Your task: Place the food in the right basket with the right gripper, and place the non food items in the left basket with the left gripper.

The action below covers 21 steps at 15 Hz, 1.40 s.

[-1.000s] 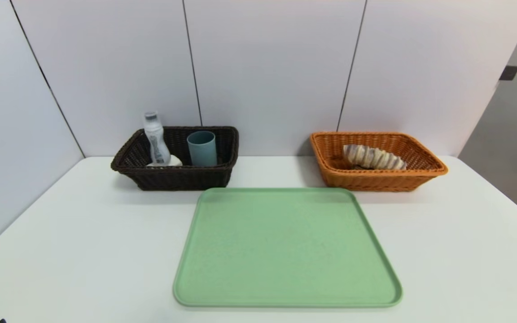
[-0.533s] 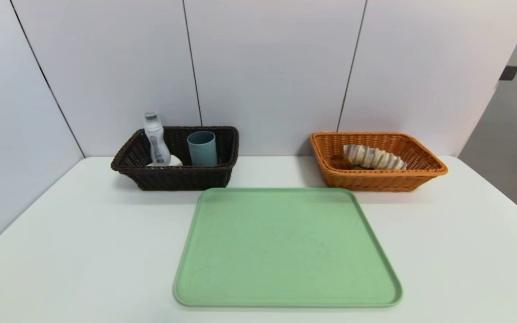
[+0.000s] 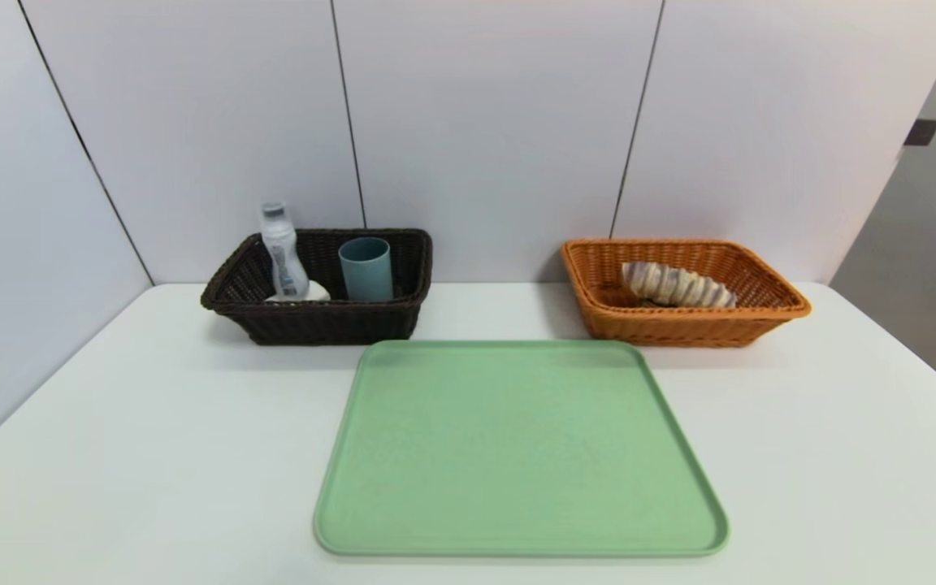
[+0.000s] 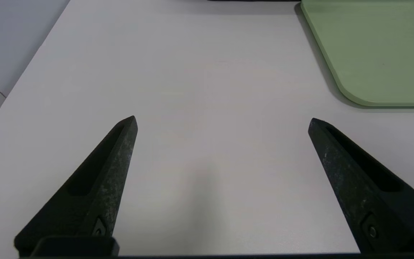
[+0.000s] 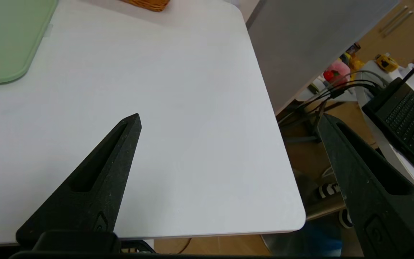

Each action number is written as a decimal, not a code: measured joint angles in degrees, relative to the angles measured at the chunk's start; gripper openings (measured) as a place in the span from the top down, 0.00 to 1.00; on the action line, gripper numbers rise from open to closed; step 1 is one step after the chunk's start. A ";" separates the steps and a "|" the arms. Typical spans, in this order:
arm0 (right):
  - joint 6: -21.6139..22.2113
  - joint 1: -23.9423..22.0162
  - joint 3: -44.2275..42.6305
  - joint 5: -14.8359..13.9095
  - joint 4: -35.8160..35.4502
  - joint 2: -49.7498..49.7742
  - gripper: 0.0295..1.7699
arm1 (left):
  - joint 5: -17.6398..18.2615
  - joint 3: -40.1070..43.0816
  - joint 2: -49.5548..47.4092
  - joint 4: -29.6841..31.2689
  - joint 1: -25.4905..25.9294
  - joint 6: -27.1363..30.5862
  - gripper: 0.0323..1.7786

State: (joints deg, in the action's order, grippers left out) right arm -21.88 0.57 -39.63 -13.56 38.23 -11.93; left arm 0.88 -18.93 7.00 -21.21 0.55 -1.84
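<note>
The dark brown left basket (image 3: 314, 321) at the back left holds the white bottle (image 3: 282, 252), the blue-grey cup (image 3: 366, 269) and a white soap bar (image 3: 309, 293). The orange right basket (image 3: 679, 325) at the back right holds the swirled bread roll (image 3: 677, 285); the tin can does not show clearly. Neither arm appears in the head view. My left gripper (image 4: 222, 120) hangs open and empty over the bare table near the front left. My right gripper (image 5: 228, 118) is open and empty over the table's front right corner.
A green tray (image 3: 517, 447) lies bare in the middle of the white table (image 3: 151, 447); its corner shows as the tray (image 4: 372, 54) and the tray (image 5: 5, 39) in the wrist views. Past the table edge (image 5: 282, 169) are cables and a laptop (image 5: 404, 122).
</note>
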 joint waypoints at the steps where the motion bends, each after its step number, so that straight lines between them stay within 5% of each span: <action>1: 0.04 0.00 2.76 0.63 -2.10 2.38 0.04 | -0.09 0.26 -0.41 0.16 0.02 -0.09 0.05; 6: 6.49 -0.24 18.77 2.16 -24.45 10.67 0.04 | 2.73 4.55 -4.08 6.06 0.02 0.13 0.05; 10: 7.63 -0.24 28.96 4.06 -38.25 11.89 0.04 | 5.66 13.59 -6.53 18.58 -0.04 0.69 0.05; 15: 8.17 -0.24 38.53 7.75 -46.36 12.01 0.04 | 3.97 16.54 -6.95 20.59 -0.04 0.79 0.05; 18: 8.46 -0.24 39.52 9.75 -45.86 12.01 0.04 | -1.34 17.90 -6.97 20.83 -0.04 3.55 0.05; 21: 9.92 -0.27 39.58 13.12 -42.83 12.01 0.04 | -1.80 18.80 -6.97 21.46 -0.04 4.95 0.05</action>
State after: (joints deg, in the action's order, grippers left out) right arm -11.96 0.30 -0.05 -0.44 -4.60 0.07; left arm -0.93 -0.13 0.02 0.24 0.51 3.11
